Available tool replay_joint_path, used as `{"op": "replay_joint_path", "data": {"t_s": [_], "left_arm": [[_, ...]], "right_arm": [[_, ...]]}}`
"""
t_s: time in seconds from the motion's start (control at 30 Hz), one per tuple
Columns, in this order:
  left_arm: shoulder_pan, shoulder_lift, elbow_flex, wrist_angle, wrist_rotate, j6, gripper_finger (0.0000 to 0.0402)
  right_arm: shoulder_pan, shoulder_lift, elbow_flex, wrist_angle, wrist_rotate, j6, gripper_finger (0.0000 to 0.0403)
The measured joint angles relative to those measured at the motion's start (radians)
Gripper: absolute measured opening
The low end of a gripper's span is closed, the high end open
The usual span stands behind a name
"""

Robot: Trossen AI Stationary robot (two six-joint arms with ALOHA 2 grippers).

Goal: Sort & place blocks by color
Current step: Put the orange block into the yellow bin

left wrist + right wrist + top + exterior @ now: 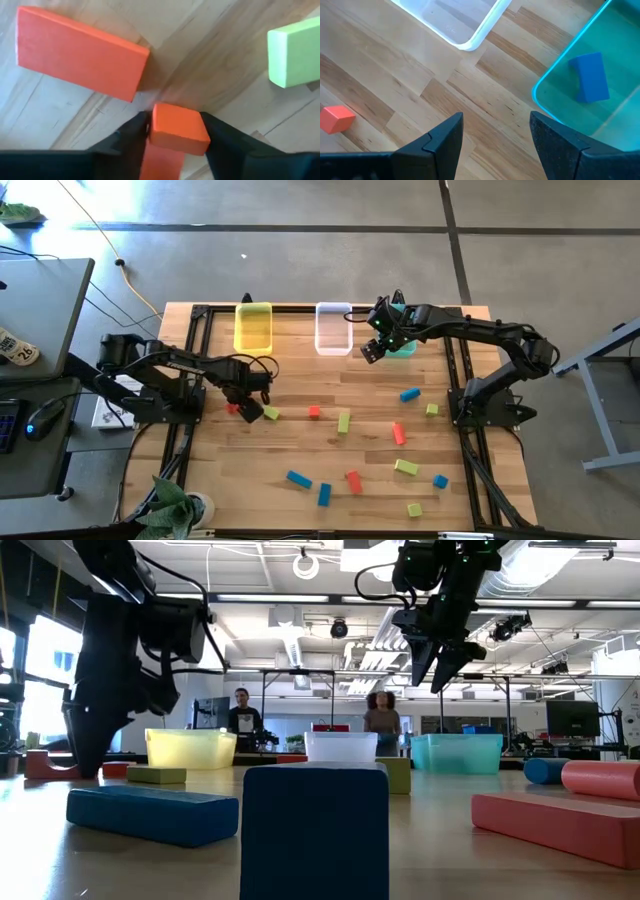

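Red-orange, yellow-green and blue blocks lie scattered flat on the wooden table, among them a red cube, a yellow-green bar and a blue bar. My left gripper is low at the table's left side, shut on a small red-orange block. A larger red-orange block and a yellow-green block lie just beside it. My right gripper hangs open and empty above the table between the clear bin and the teal bin. One blue block lies in the teal bin. My left gripper holds the small red-orange block by two opposite sides, pinched between the two fingers. The fingers come from above, pointing down, with their tips close to the tabletop. Whether the block still rests on the table, I cannot tell.
The yellow bin stands at the far edge, left of the clear bin. Dark frame rails run along the table's left and right sides. Two people stand in the room beyond the far edge. Bare wood lies between the bins and the blocks.
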Motion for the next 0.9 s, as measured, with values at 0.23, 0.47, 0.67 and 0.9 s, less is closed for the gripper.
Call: {"op": "replay_joint_path", "data": {"t_s": [0.23,0.47,0.67,0.9], "left_arm": [[0.000,-0.020,-0.004,-0.003,-0.001,0.044,0.0103],[0.002,-0.127,-0.010,-0.011,-0.031,0.048,0.0103],[0.001,-0.253,-0.009,-0.006,-0.037,0.051,0.0103],[0.037,-0.389,-0.008,0.034,-0.099,0.087,0.0103]], "right_arm": [[0.001,0.000,0.000,0.000,-0.009,0.010,0.0215],[0.046,0.000,0.000,0.000,-0.042,0.052,0.0215],[0.121,0.000,0.000,0.029,-0.044,0.120,0.0215],[0.198,0.000,0.000,0.098,-0.045,0.220,0.0215]]}}
